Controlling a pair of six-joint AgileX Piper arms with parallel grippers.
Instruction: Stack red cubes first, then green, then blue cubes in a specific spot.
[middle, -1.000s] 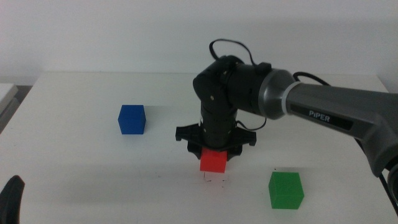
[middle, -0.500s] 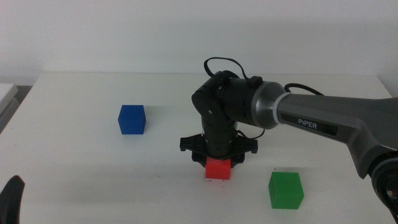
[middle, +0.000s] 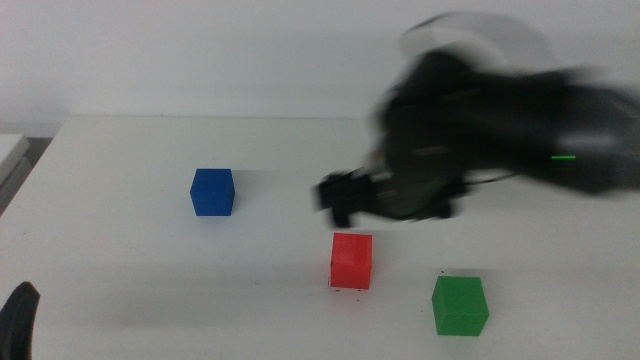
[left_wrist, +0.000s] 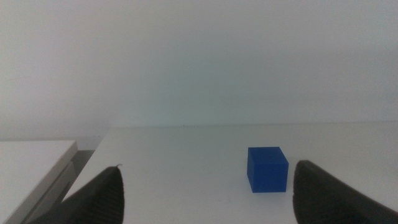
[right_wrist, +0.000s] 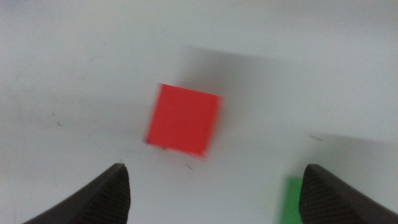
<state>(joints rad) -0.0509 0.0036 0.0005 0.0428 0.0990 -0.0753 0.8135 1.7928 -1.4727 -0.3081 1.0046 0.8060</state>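
The red cube rests alone on the white table, over the spot with tiny dark marks. My right gripper, blurred by motion, hangs above and just behind it; its jaws are open and hold nothing. In the right wrist view the red cube lies below the right gripper, with the green cube at the picture's edge. The green cube sits to the red cube's right and nearer the front. Farther left stands the blue cube. My left gripper waits open at the front-left corner, facing the blue cube.
A white ledge adjoins the table's left edge, also seen as the ledge in the left wrist view. The right arm's dark body spans the area behind and right of the red cube.
The right gripper let go of the red cube, which now stands on the spot, and rose quickly up and to the right. The other cubes and the left arm did not move.
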